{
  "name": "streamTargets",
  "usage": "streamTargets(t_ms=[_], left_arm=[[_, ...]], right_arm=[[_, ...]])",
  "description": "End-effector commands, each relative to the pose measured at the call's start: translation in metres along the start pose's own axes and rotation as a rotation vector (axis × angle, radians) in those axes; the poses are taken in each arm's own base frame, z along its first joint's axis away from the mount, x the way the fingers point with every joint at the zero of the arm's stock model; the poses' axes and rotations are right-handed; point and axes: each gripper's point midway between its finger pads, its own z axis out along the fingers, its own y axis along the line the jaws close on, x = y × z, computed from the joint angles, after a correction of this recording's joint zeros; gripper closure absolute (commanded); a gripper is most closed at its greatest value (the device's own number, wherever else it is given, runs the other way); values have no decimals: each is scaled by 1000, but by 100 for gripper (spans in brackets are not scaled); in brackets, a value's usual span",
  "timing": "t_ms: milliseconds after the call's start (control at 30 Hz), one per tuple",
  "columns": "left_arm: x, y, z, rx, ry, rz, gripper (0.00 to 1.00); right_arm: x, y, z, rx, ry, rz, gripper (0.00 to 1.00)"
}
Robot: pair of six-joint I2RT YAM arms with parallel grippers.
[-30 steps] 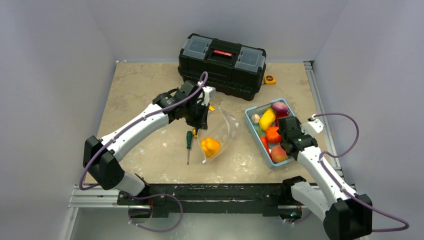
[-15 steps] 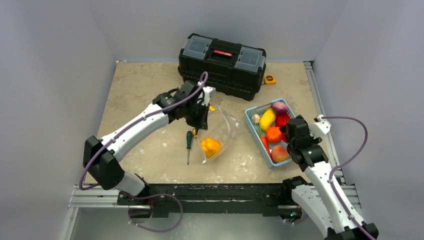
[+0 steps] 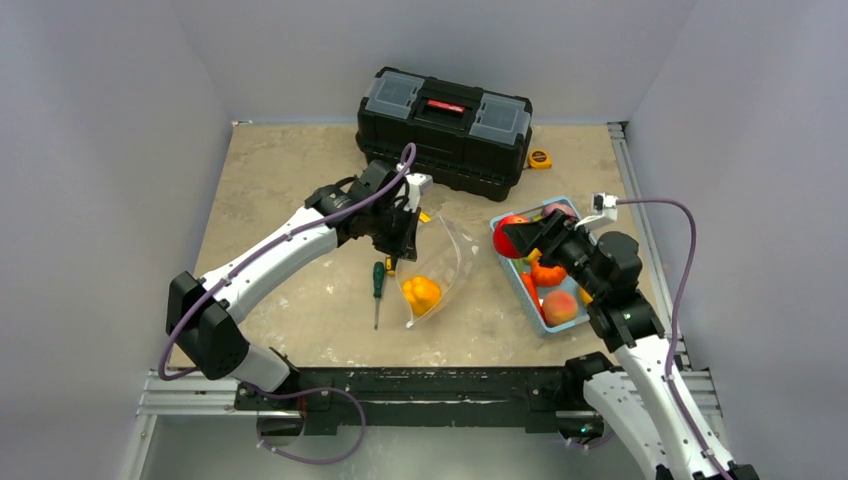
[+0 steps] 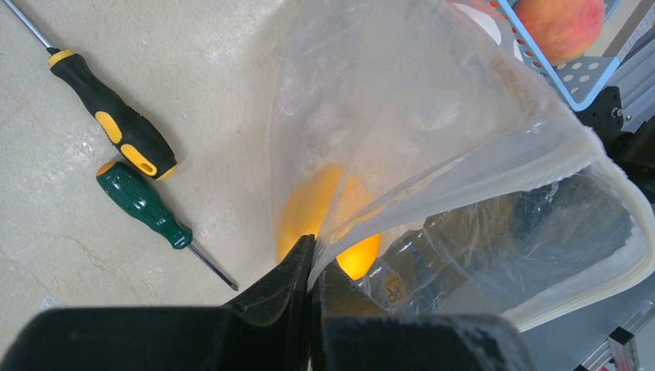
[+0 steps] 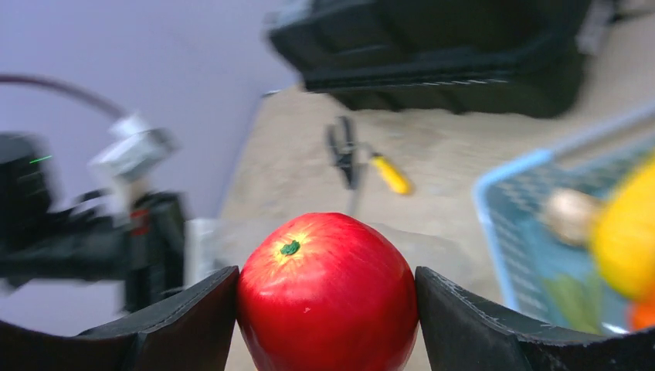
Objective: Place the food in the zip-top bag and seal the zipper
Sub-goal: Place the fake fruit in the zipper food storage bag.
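I count 1 green-handled screwdriver (image 4: 143,202), 1 yellow-handled screwdriver (image 4: 116,127), 1 black toolbox (image 3: 445,130), 1 yellow tape measure (image 3: 540,158), 1 blue basket (image 4: 588,73) and 1 clear bag (image 3: 452,250). The toy food is at least 2 yellow pieces (image 3: 421,293), 1 red apple (image 5: 326,297), 1 peach (image 3: 558,305) and at least 2 more pieces, partly hidden.

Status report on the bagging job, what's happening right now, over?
Left gripper shut on zip-top bag rim, mouth open. Right gripper shut on red apple. Yellow pepper already bagged. Green screwdriver beside bag, not blocking.

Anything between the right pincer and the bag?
Top view: only the blue basket's rim and bare table separate the right pincer, holding the red apple, from the zip-top bag.
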Motion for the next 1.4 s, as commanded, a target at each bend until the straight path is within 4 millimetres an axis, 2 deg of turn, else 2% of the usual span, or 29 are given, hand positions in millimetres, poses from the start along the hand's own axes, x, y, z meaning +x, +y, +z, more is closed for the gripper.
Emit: streamTargets(t_ms=[0, 67, 133, 267, 400, 500, 567, 633, 767, 800, 933, 1100, 1233, 1300, 1367], left_arm=[[-13, -10, -8, 39, -36, 38, 100], [-14, -12, -8, 46, -34, 40, 100], [-13, -15, -8, 62, -32, 42, 100], [-13, -18, -8, 84, -33, 45, 100], [-13, -16, -8, 73, -35, 47, 100], [-14, -16, -7, 77, -36, 51, 100], [-13, -18, -7, 86, -32, 53, 100], [-12, -19, -5, 98, -28, 53, 100], [-11, -21, -3, 113, -19, 51, 100], [-11, -22, -3, 115, -20, 52, 100], [-11, -23, -4, 122, -23, 56, 100], [-10, -26, -4, 138, -17, 56, 100], [-10, -28, -3, 152, -10, 54, 100], [-9, -29, -3, 160, -8, 52, 100], [-9, -30, -4, 162, -8, 52, 100]], right_arm=[[-26, 129, -50, -557, -30, -126, 100], [-28, 158, -66, -634, -34, -168, 100], [-21, 180, -72, -690, 15, -185, 100], [27, 203, -51, -665, 184, -234, 100], [63, 220, -46, -607, 168, -329, 100], [83, 209, -23, -478, 165, -399, 100], [89, 178, -1, -263, 124, -448, 100], [94, 151, 13, -111, 80, -506, 100], [95, 125, 25, 31, 40, -563, 100], [94, 120, 26, 60, 34, -573, 97], [87, 112, 28, 123, 7, -616, 74], [84, 116, 29, 144, 17, -638, 41], [81, 120, 31, 149, 15, -645, 10], [82, 120, 31, 158, 28, -656, 3], [86, 117, 32, 175, 49, -671, 1]])
